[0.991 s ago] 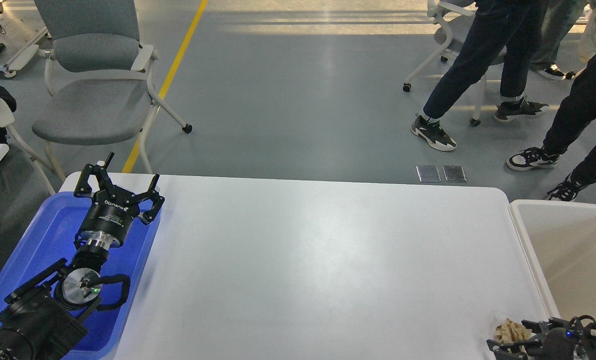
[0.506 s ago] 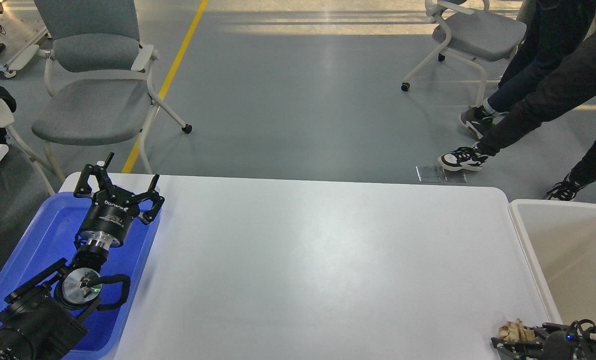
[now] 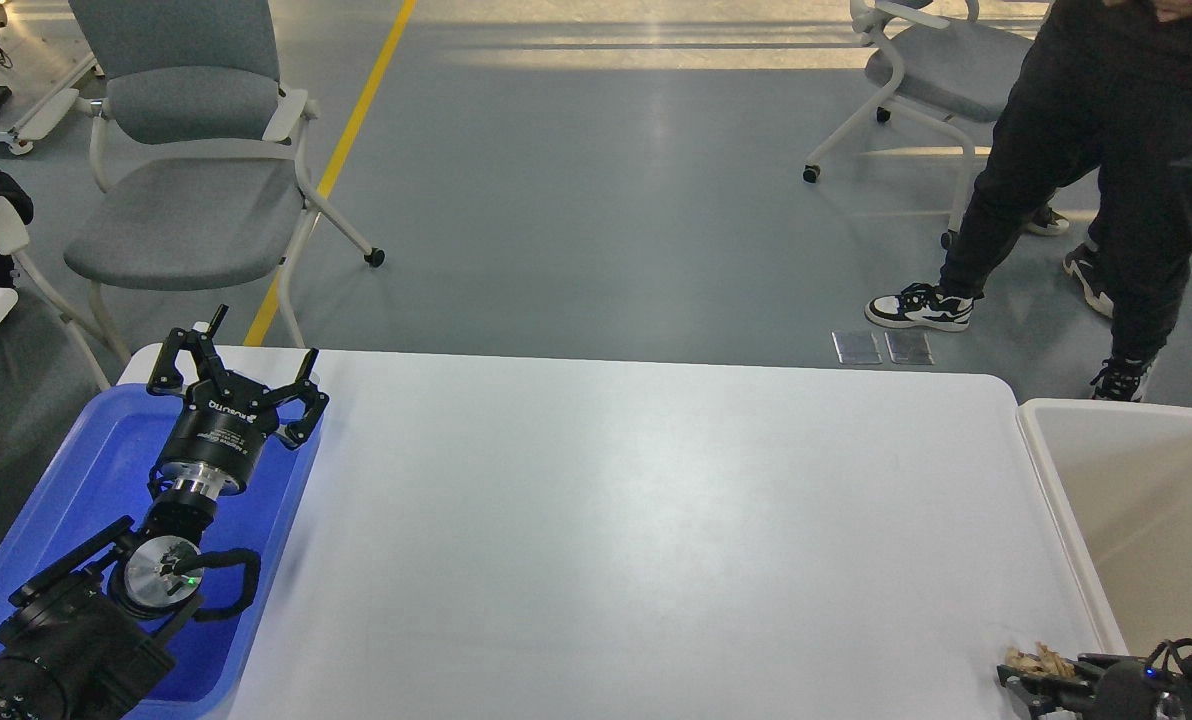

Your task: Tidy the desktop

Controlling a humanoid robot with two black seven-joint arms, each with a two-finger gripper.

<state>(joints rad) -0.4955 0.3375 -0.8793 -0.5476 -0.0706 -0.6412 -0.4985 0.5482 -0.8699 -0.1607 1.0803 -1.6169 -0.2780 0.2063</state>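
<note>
The white desktop (image 3: 636, 520) fills the middle of the head view. A small crumpled tan paper wad (image 3: 1036, 660) lies at its front right corner, next to the bin. My right gripper (image 3: 1041, 680) comes in at the bottom right edge and its dark fingers are closed around the wad. My left gripper (image 3: 256, 348) is open and empty, hovering over the far right rim of the blue tray (image 3: 96, 460) at the desktop's left end.
An off-white bin (image 3: 1036, 440) with a raised rim stands against the desktop's right edge. Grey chairs (image 3: 176, 200) stand on the floor behind the table. A person in black (image 3: 1106, 170) stands at the back right.
My right gripper has closed on the paper wad. My left arm has not moved. The people behind the table have walked about.
</note>
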